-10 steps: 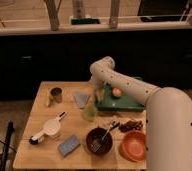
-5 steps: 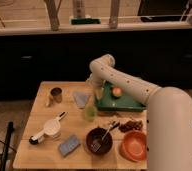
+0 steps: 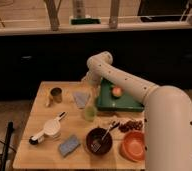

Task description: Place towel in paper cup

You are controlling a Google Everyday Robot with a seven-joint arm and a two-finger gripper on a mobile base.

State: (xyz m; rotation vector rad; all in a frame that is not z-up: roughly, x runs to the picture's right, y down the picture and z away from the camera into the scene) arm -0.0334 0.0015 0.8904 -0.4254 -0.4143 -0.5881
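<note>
The towel (image 3: 81, 98), a small flat grey-blue cloth, lies on the wooden table (image 3: 39, 152) left of centre. A tan paper cup (image 3: 55, 94) stands upright to its left, near the table's back left. My white arm reaches in from the right, bends high over the table's back edge and points down. The gripper (image 3: 92, 90) hangs just right of the towel, above a pale green cup (image 3: 90, 113). Nothing shows in the gripper.
A green tray (image 3: 124, 103) with an orange fruit (image 3: 117, 91) sits right of the gripper. In front are a dark bowl with a fork (image 3: 99, 140), an orange bowl (image 3: 134, 145), red-brown bits (image 3: 132, 125), a blue sponge pad (image 3: 69, 145) and a white hand juicer (image 3: 51, 128).
The arm's bend has risen a little and shifted slightly left. The towel and the cups have not moved.
</note>
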